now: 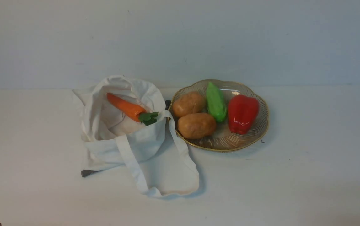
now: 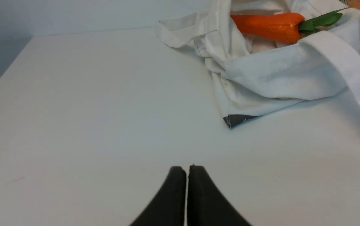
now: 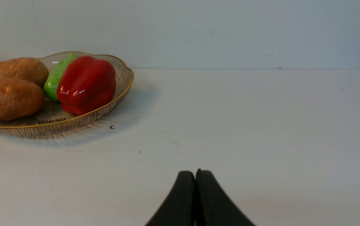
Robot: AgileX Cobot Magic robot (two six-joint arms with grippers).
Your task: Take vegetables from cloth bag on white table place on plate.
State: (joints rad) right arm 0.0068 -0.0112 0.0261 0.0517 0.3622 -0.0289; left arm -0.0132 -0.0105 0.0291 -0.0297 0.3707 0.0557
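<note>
Both arms' fingers (image 2: 186, 169) pressed together, empty, well apart from carrot (image 1: 126, 107) lying in cloth bag (image 1: 136, 144).

No readable text, label, brand, number or sign appears on anything.

A plain pale wall (image 1: 180, 37) rises behind the far edge of the white table (image 1: 308, 175). Two brown potatoes lie side by side at the left edge of the plate (image 1: 227, 150): the far potato (image 1: 188, 104) sits towards the plate's back rim, and the near potato (image 1: 196, 125) sits just in front of it, seemingly touching it. A glossy red bell pepper (image 1: 242, 113) lies on its side towards the plate's right edge, apart from the potatoes. A tiny dark speck (image 1: 262, 141) marks the tabletop just off the plate's near right rim. A small dark object (image 1: 167, 104), too hidden to identify, shows at the plate's left rim.
</note>
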